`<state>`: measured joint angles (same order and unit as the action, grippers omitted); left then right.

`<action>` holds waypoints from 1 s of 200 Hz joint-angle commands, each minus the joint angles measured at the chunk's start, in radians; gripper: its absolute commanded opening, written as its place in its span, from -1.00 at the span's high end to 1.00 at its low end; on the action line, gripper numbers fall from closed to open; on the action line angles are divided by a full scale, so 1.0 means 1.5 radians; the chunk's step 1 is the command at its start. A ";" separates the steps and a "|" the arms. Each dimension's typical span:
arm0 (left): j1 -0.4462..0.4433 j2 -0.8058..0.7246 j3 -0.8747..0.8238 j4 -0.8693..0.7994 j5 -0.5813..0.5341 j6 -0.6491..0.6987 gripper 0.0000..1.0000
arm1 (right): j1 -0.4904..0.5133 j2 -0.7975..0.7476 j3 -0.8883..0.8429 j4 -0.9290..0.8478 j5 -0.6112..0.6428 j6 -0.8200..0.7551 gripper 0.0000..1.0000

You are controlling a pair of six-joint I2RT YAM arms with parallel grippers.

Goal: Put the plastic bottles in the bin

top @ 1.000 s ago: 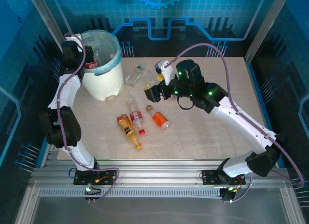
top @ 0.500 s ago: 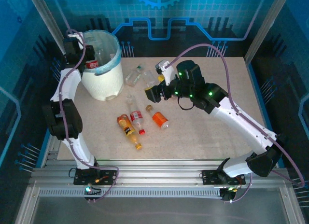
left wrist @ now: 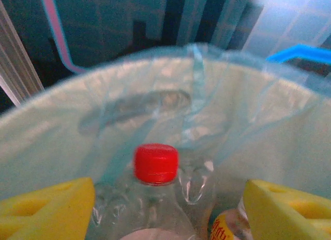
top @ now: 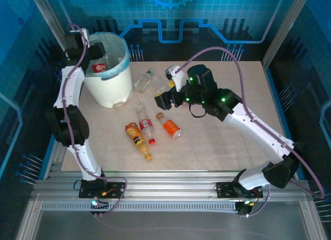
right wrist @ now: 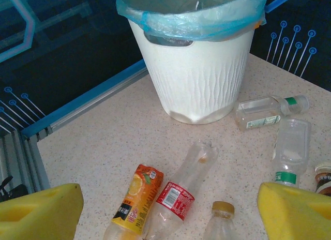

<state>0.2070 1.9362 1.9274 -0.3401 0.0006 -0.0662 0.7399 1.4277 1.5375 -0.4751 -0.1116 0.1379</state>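
the left gripper (left wrist: pixel 170 198) hangs over the mouth of the bin (top: pixel 111 90), its yellow pads (left wrist: pixel 46 209) spread wide. between the pads and touching neither, a clear red-capped bottle (left wrist: pixel 156 162) sits inside the pale bag lining (left wrist: pixel 155 95), its neck pointing ahead of the tool. this bottle looks already delivered. further right, loose bottles lie on the table (right wrist: pixel 103 136), all well apart from the left arm and close to the right one. the right gripper (right wrist: pixel 170 211) hovers above them with its jaws wide and nothing between them, facing the bin, which stands ahead of it. just below and ahead of it lies a clear red-labelled bottle (right wrist: pixel 181 191). its long axis runs away from the tool and leans to the right, so the pads' closing line crosses it. an orange-labelled bottle (right wrist: pixel 135 198) lies touching it on the tool's left. a tan-capped bottle (right wrist: pixel 222 214) sits just to its right, under the gripper. a clear green-capped bottle (right wrist: pixel 269 111) and another clear bottle (right wrist: pixel 292 147) rest further ahead on the right, near the bin's foot. the right arm is plainly the nearer one for the next pick, likely straight down onto the red-labelled bottle, though its close neighbours leave the pads little room.
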 commanded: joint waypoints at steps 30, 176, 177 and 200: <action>0.006 -0.122 -0.002 0.037 0.010 -0.088 -0.34 | 0.009 0.027 0.040 -0.008 -0.008 0.010 -0.77; -0.279 -0.285 -0.086 -0.016 0.029 0.131 -0.27 | -0.013 0.147 0.101 -0.151 0.102 0.001 -0.82; -0.281 -0.286 -0.088 -0.016 0.029 0.131 -0.27 | -0.015 0.148 0.102 -0.153 0.103 0.002 -0.82; -0.342 -0.287 -0.117 -0.029 0.004 0.103 -0.28 | -0.068 0.178 0.099 -0.160 0.081 0.029 -0.83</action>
<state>-0.2428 1.5177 1.7977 -0.3435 0.0269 0.0711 0.7162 1.6508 1.6627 -0.6598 -0.0101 0.1394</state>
